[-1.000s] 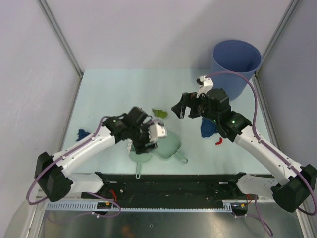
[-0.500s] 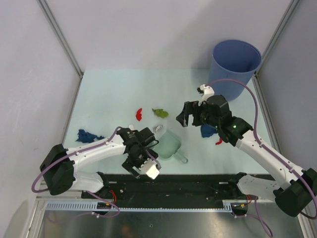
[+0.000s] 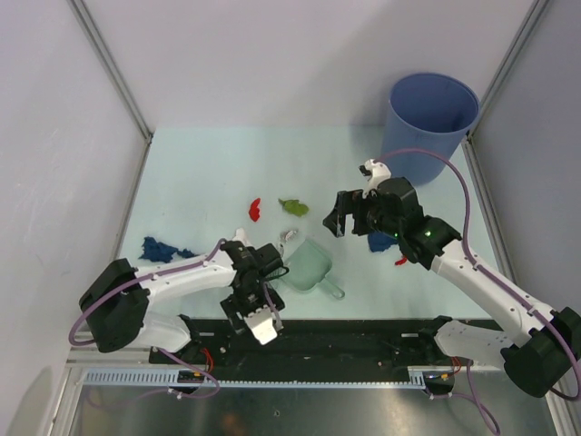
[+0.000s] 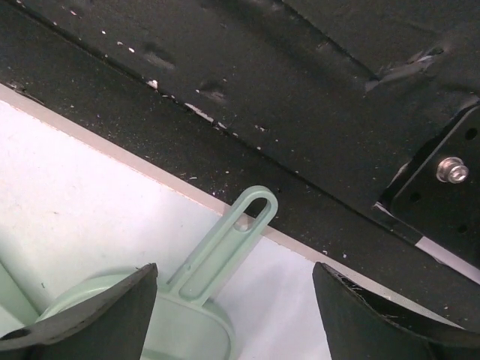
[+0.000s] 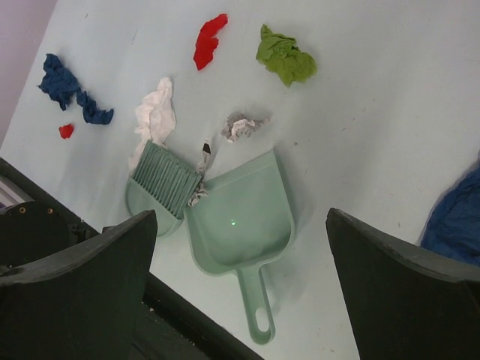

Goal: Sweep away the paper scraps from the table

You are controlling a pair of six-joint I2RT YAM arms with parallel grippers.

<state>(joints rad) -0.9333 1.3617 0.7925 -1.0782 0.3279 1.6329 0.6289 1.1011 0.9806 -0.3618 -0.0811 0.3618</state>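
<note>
While the left gripper (image 4: pixel 234 274) and right gripper (image 5: pixel 241 217) are gaping wide, paper scraps (image 5: pixel 285 56) are crowding the brush (image 5: pixel 161 184) and dustpan (image 5: pixel 240 225). Both are lying by the table's (image 5: pixel 390 90) front edge.

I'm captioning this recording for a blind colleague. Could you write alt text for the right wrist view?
A pale green dustpan lies on the mint table, handle toward the bottom of the frame, with a matching hand brush beside its mouth. Paper scraps lie scattered beyond them: green, white, grey, red and dark blue.
</note>
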